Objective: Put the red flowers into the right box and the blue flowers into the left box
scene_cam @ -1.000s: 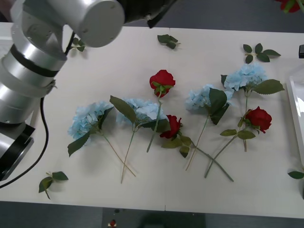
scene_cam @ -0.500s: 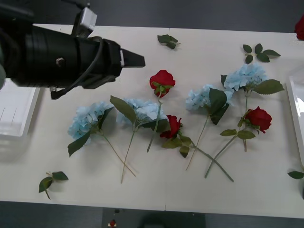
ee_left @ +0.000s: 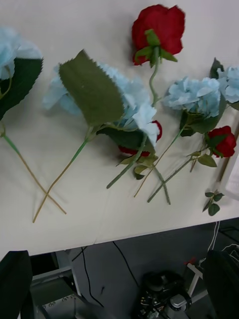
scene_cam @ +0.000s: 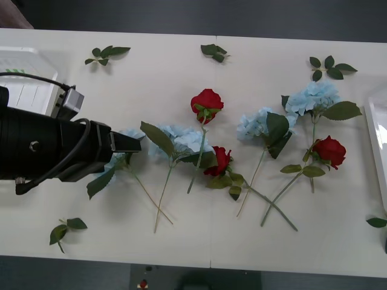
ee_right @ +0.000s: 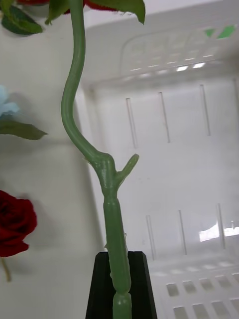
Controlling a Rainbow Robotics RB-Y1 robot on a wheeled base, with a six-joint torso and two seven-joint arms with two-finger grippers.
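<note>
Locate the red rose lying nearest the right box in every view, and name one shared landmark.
Front view: the red rose lies far right, near the right box.
Left wrist view: past the other flowers, by the box's rim.
Right wrist view: just outside the box wall.
Landmark: the neighbouring blue hydrangea.

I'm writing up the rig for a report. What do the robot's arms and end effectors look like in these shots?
The left arm is a black cylindrical housing that narrows to a black tip, with a black cable looping along it and a small grey box on top. In the left wrist view its end effector's fingers are black. The right end effector shows a flat black pad.
</note>
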